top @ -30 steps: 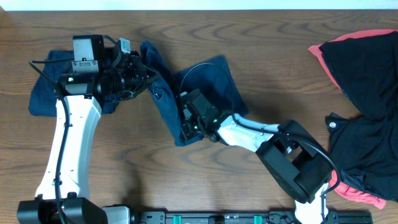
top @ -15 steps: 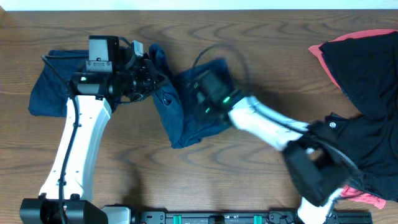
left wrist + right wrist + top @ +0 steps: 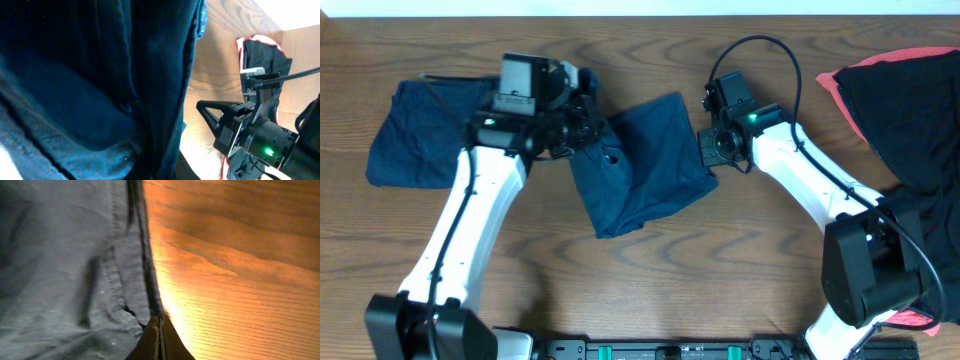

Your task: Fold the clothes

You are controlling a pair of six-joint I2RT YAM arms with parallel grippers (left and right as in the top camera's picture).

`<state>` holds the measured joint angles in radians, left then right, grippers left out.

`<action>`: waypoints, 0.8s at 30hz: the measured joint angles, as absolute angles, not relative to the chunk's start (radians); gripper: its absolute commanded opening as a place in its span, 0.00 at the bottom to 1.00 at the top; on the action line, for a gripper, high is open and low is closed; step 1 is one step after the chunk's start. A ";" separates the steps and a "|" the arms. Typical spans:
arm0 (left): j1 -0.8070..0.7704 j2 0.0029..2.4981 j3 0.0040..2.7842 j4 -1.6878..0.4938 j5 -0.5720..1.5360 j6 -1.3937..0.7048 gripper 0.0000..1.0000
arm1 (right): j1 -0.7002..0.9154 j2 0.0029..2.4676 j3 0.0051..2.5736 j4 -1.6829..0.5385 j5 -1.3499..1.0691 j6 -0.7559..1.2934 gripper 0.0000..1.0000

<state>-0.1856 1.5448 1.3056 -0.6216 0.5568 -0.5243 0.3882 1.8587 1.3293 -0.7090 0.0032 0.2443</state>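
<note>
**Left gripper** [image 3: 588, 130]: closed on a bunched fold of the soft dark navy-blue fabric shorts [image 3: 640, 170] at their upper left corner. In the left wrist view the fabric [image 3: 100, 90] hangs in deep folds close to the lens and hides the fingers.

**Right gripper** [image 3: 708, 150]: at the right edge of the shorts. In the right wrist view its fingertips [image 3: 152, 342] are pressed together, with no gap between them. The stitched hem of the cloth [image 3: 65, 255] runs straight down to the tips. Whether any cloth is caught between them cannot be told.

**Shorts:** left part held up by the left gripper, the rest lying on the brown wood-grain table [image 3: 720, 260], with a pointed lower corner below the left gripper.

**Surroundings, placed from the shorts:**
- To the left, beyond the white left arm, lies a second patch of navy-blue cloth [image 3: 415, 140]. It is a separate piece from the shorts.
- Well apart to the right lies a black garment with coral-red trim [image 3: 905, 100].
- Below that garment lies a second black piece [image 3: 920, 260].
</note>
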 measured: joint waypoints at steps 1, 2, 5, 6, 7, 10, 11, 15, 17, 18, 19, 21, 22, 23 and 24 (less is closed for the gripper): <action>-0.195 1.555 1.306 -0.612 0.552 -0.527 0.06 | 0.387 1.864 1.329 -0.714 0.000 0.242 0.01; -0.207 1.568 1.306 -0.600 0.550 -0.529 0.06 | 0.386 1.870 1.329 -0.718 -0.002 0.239 0.01; -0.233 1.597 1.306 -0.576 0.545 -0.540 0.06 | 0.390 1.898 1.329 -0.735 -0.007 0.232 0.01; -0.241 1.607 1.306 -0.574 0.545 -0.543 0.06 | 0.390 1.904 1.329 -0.739 -0.008 0.231 0.01; -0.252 1.620 1.306 -0.572 0.545 -0.546 0.06 | 0.392 1.916 1.329 -0.741 -0.008 0.229 0.01; -0.279 1.651 1.306 -0.561 0.545 -0.551 0.06 | 0.392 1.937 1.328 -0.743 -0.010 0.229 0.01; -0.289 1.662 1.306 -0.556 0.544 -0.551 0.06 | 0.392 1.942 1.328 -0.744 -0.010 0.229 0.01; -0.332 1.703 1.306 -0.542 0.543 -0.551 0.06 | 0.392 1.957 1.328 -0.746 -0.010 0.228 0.01; -0.353 1.718 1.306 -0.542 0.543 -0.551 0.06 | 0.392 1.959 1.328 -0.748 -0.011 0.226 0.01; -0.364 1.723 1.306 -0.542 0.543 -0.551 0.06 | 0.392 1.959 1.328 -0.748 -0.011 0.226 0.01; -0.373 1.727 1.306 -0.540 0.543 -0.551 0.06 | 0.392 1.959 1.328 -0.748 -0.011 0.226 0.01; -0.389 1.730 1.306 -0.535 0.542 -0.551 0.13 | 0.392 1.959 1.328 -0.748 -0.011 0.226 0.01; -0.396 1.730 1.306 -0.530 0.542 -0.550 0.27 | 0.392 1.959 1.328 -0.748 -0.011 0.226 0.01; -0.402 1.730 1.306 -0.525 0.542 -0.548 0.36 | 0.392 1.959 1.328 -0.748 -0.011 0.226 0.01; -0.408 1.730 1.306 -0.519 0.543 -0.549 0.39 | 0.392 1.959 1.328 -0.748 -0.011 0.226 0.01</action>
<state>-0.4076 1.7302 1.3060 -0.5194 0.5434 -0.5488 0.3923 1.9594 1.3281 -0.7483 -0.0109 0.2264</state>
